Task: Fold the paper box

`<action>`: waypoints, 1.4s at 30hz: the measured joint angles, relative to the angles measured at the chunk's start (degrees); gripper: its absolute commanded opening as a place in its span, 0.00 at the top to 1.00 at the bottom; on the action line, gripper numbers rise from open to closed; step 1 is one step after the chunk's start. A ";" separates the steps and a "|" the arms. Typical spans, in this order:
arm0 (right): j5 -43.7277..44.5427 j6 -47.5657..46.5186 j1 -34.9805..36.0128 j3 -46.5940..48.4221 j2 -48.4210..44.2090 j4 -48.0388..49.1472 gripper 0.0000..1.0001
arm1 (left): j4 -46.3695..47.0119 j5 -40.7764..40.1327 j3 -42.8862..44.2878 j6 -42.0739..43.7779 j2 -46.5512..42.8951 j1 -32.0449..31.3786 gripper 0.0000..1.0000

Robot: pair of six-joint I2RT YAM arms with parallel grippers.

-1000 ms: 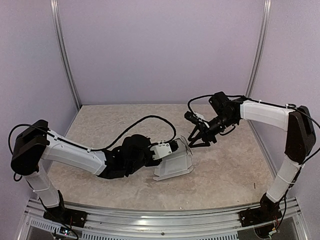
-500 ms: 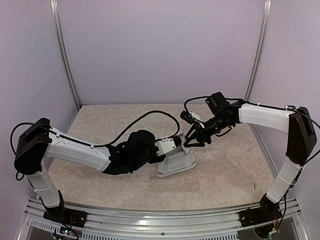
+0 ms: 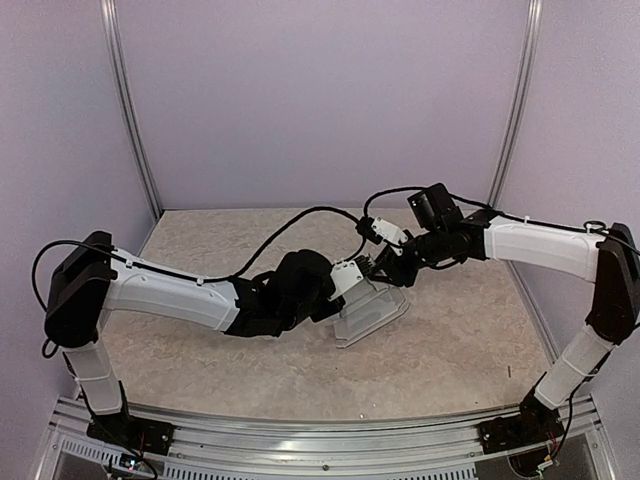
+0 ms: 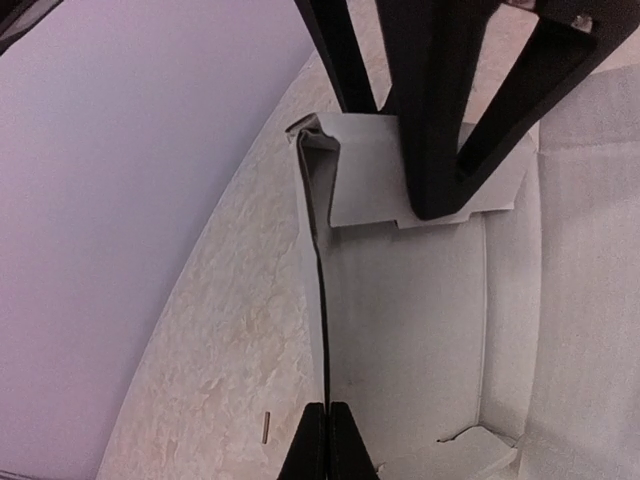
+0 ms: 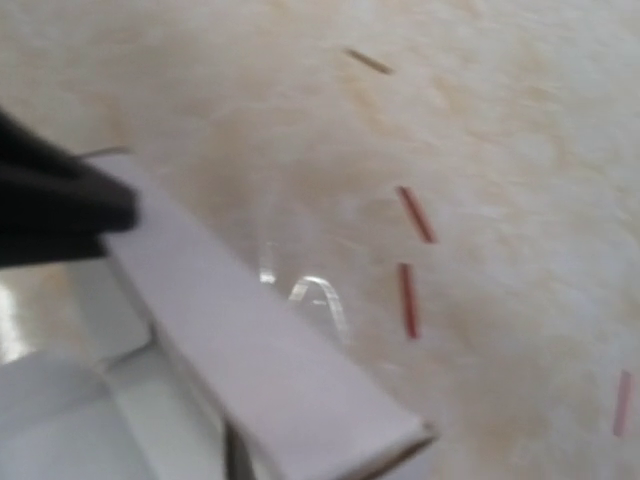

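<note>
The left wrist view shows the left gripper (image 4: 327, 432) pinching a side of the paper box (image 4: 400, 320), near the table (image 3: 200, 250) middle. The right gripper (image 3: 380, 272) meets its flap; open or closed is unclear. Beige table, lilac walls (image 3: 320, 100).

Catalogue of the robot's body:
- Left arm (image 3: 160, 297): white shell links, black joint housings, and a boxy black shoulder block.
- Right arm (image 3: 540, 245): the same white-and-black build.
- Cables (image 3: 318, 208): thin, black, and looping loose from each arm toward its wrist.
- Left tool (image 4: 327, 445): slim black fingers ahead of a white body.
- Right tool (image 3: 388, 272): black fingers made of angular open struts, with a small white module beside them.
- Bases (image 3: 120, 430): black mounts.
</note>
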 measured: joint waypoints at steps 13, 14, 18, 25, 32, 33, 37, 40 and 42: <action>13.31 1.73 1.60 -0.35 -1.75 4.22 0.89 | -8.92 1.44 8.44 -11.80 1.66 0.07 1.00; 14.16 1.70 1.70 -0.35 -1.75 4.37 0.89 | -9.70 1.57 9.27 -12.83 1.97 0.11 0.97; 17.16 1.44 2.05 -0.35 -1.77 4.55 0.92 | -10.99 3.26 11.30 -16.61 3.13 0.33 0.84; 19.93 -0.04 2.29 -1.05 -1.75 5.90 0.94 | -10.60 10.01 12.72 -22.80 2.08 -0.42 0.63; 14.60 -4.94 2.32 0.92 3.28 -0.37 0.94 | -10.51 15.15 5.86 -30.62 -7.80 0.52 0.61; 13.49 -5.90 2.34 1.95 5.38 -2.73 0.94 | -10.45 15.30 4.35 -31.63 -9.35 0.96 0.60; 10.03 -8.44 2.36 6.38 12.72 -10.93 0.93 | -10.47 15.93 -3.15 -35.76 -14.97 3.98 0.60; 10.29 -9.03 2.49 9.46 15.61 -15.37 0.92 | -10.60 16.22 -7.30 -37.81 -16.74 6.21 0.60; 12.37 -8.94 2.93 10.75 16.50 -16.83 0.92 | -10.60 16.33 -8.96 -38.69 -16.90 7.23 0.60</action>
